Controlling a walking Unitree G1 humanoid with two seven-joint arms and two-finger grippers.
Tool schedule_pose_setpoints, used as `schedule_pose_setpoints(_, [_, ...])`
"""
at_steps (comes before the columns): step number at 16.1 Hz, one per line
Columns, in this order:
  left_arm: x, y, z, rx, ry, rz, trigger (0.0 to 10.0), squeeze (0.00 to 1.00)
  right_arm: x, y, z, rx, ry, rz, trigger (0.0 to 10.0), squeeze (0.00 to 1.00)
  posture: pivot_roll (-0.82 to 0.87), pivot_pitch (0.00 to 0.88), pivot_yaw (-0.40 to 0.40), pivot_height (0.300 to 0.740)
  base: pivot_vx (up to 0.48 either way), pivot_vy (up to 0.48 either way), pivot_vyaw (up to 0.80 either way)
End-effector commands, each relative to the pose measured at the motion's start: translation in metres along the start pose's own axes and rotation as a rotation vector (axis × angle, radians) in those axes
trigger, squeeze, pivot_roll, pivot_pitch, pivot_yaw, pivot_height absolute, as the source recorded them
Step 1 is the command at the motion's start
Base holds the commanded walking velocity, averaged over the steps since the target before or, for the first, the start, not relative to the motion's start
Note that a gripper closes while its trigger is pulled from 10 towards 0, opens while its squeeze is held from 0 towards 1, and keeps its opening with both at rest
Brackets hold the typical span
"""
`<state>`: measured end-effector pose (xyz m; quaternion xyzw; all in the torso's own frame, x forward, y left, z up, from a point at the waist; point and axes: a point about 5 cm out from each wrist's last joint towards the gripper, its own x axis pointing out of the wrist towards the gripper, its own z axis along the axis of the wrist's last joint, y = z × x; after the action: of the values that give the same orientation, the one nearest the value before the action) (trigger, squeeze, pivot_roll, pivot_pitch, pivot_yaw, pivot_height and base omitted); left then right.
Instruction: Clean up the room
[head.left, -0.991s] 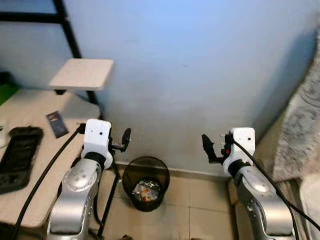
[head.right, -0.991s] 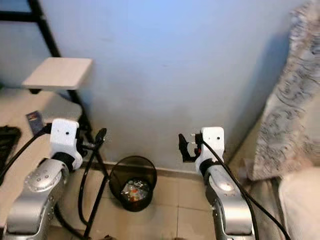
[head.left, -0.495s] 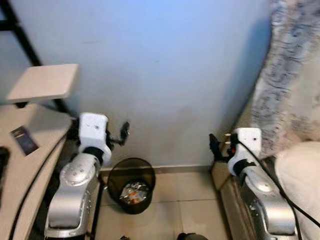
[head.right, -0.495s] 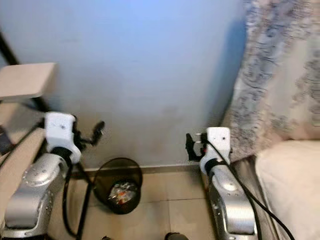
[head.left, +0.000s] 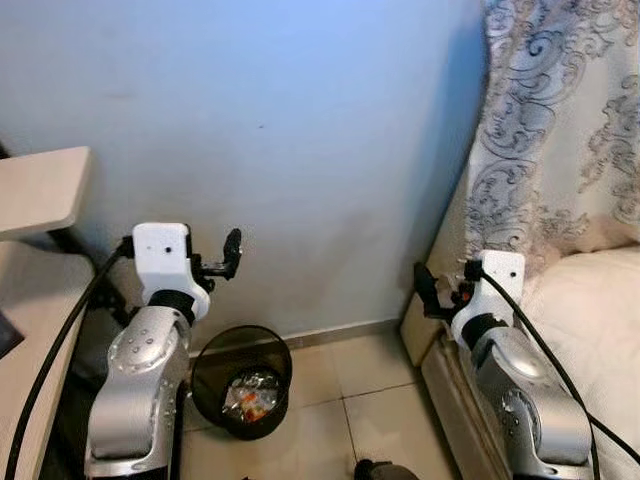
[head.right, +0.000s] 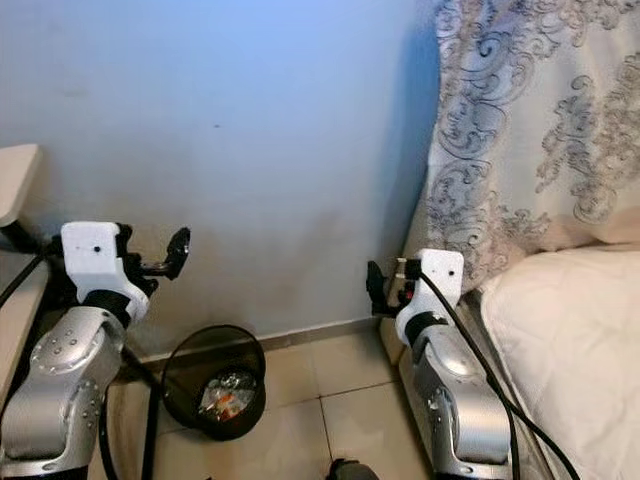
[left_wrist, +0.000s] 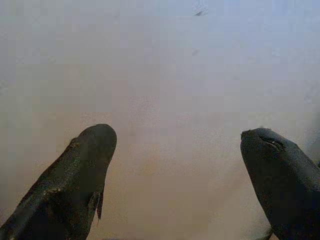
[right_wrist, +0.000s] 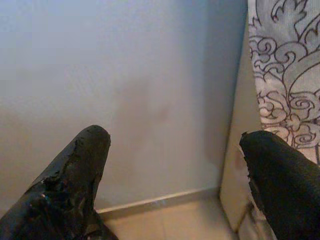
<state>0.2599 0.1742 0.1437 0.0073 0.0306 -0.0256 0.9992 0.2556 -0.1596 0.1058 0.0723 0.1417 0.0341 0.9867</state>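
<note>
A black mesh waste bin (head.left: 203, 371) stands on the tiled floor against the blue wall, with crumpled wrappers (head.left: 248, 392) inside. My left gripper (head.left: 231, 254) is raised above the bin and a little to its left, pointing at the wall. Its fingers (left_wrist: 87, 165) are open with nothing between them. My right gripper (head.left: 424, 290) is held at similar height near the bed's corner. It is also open and empty, its fingers (right_wrist: 80, 165) facing the wall and the skirting.
A bed (head.left: 592, 300) with a cream cover stands at the right, under a patterned curtain (head.left: 560, 110). A pale desk (head.left: 25, 300) and small shelf (head.left: 35, 188) stand at the left edge. A dark object (head.left: 385, 470) lies on the floor tiles at the bottom.
The whole view has swung to the right: the desk and shelf slid off to the left, the bed and curtain came in. Both grippers stay open and empty.
</note>
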Motion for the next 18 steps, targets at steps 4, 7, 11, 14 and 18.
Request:
schedule_pose_setpoints(4, [-0.008,-0.004,-0.013,0.146,0.1,-0.117,10.0,0.0,-0.006,-0.012,0.008,-0.067,-0.023,-0.043,10.0,0.0,0.02,0.0,0.048,0.74,0.0,0.0,-0.8])
schedule_pose_setpoints(7, [-0.01,-0.003,-0.015,0.21,0.083,-0.12,10.0,0.0,-0.012,-0.023,0.001,-0.086,-0.003,-0.117,10.0,0.0,0.02,0.0,0.042,0.74,0.0,0.0,-0.75])
schedule_pose_setpoints(11, [-0.015,-0.002,-0.021,0.176,0.122,-0.164,10.0,0.0,-0.016,-0.023,0.002,-0.118,-0.054,-0.106,10.0,0.0,0.01,0.0,0.044,0.74,0.0,0.0,-0.73])
schedule_pose_setpoints(14, [-0.016,-0.004,-0.022,0.171,0.116,-0.168,10.0,0.0,-0.018,-0.023,0.001,-0.092,-0.042,-0.084,10.0,0.0,0.0,0.0,0.051,0.74,0.0,0.0,-0.75])
schedule_pose_setpoints(18, [-0.019,-0.004,-0.026,0.128,0.138,-0.157,10.0,0.0,-0.023,-0.024,-0.002,-0.103,-0.028,-0.093,10.0,0.0,-0.02,0.0,0.053,0.74,0.0,0.0,-0.76])
